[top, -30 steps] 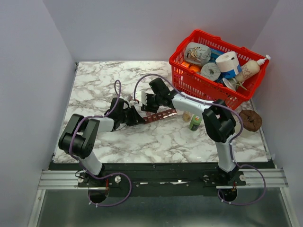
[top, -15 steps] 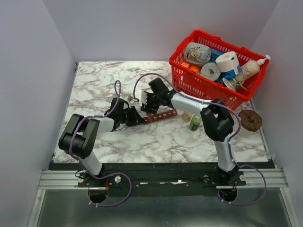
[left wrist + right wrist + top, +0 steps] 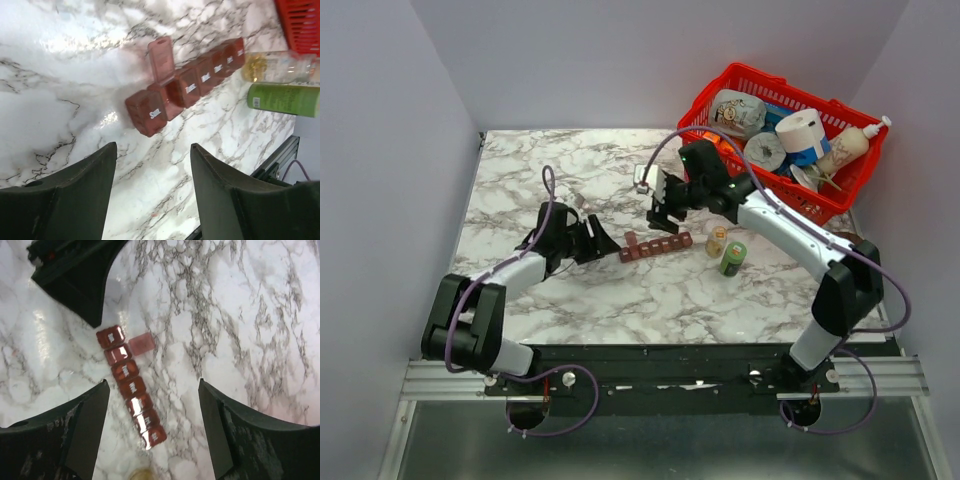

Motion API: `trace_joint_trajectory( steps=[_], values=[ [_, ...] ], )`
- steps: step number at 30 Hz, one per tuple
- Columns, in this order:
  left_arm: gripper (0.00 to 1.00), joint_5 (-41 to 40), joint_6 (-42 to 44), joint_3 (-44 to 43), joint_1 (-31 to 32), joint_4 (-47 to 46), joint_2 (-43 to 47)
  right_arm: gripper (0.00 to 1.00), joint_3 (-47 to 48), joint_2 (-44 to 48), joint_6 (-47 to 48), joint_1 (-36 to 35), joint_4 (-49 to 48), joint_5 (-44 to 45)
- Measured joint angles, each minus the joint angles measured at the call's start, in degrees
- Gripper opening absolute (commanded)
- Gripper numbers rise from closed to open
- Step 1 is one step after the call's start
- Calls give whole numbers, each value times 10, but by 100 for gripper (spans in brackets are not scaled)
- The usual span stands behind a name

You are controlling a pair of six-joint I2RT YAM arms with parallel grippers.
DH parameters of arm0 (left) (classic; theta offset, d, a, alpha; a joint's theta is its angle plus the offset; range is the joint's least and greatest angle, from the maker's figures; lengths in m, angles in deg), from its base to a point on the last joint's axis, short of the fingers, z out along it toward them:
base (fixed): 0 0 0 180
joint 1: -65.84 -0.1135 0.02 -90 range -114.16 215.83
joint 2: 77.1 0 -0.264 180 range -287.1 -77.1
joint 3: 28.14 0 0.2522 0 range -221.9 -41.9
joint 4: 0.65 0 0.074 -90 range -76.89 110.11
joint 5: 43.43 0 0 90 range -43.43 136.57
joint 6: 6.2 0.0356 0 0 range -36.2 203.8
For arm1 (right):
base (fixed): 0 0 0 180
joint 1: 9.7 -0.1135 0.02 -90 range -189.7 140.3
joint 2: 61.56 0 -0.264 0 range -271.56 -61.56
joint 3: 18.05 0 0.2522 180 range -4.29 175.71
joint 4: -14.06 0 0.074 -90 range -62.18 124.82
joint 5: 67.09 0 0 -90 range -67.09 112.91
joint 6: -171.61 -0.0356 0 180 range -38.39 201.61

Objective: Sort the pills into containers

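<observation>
The dark red-brown pill organiser strip (image 3: 656, 245) lies flat on the marble table, free of both grippers. It also shows in the left wrist view (image 3: 192, 86) and the right wrist view (image 3: 131, 385). Its second compartment's lid (image 3: 161, 51) stands flipped open; the other lids are shut. My left gripper (image 3: 603, 243) is open and empty just off the strip's left end. My right gripper (image 3: 662, 212) is open and empty, hovering above the strip. Yellow pills (image 3: 257, 65) show only inside a small clear bottle (image 3: 717, 241).
A green bottle (image 3: 732, 258) stands beside the clear bottle, right of the strip. A red mesh basket (image 3: 710, 170) full of items sits at the back right. A brown round object (image 3: 850, 253) lies at the right edge.
Both grippers were at the organiser; the right arm has risen and swung back right, and the left gripper has pulled back left. The strip lies free.
</observation>
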Motion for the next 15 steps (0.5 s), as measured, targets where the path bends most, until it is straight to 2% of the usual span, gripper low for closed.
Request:
trace_joint_trajectory(
  steps=[5, 7, 8, 11, 15],
  values=[
    [71, -8, 21, 0, -25, 32, 86, 85, -80, 85, -24, 38, 34, -3],
    [83, -18, 39, 0, -35, 49, 134, 85, -105, 106, -38, 64, 46, 2],
    [99, -23, 48, 0, -40, 53, 159, 85, -114, 114, -47, 78, 53, 10],
    [99, -53, 79, -1, -53, 67, 255, 84, -129, 123, -68, 112, 76, 46],
    [99, -101, 138, -8, -61, 85, 361, 84, -145, 121, -88, 119, 96, 98]
  ],
)
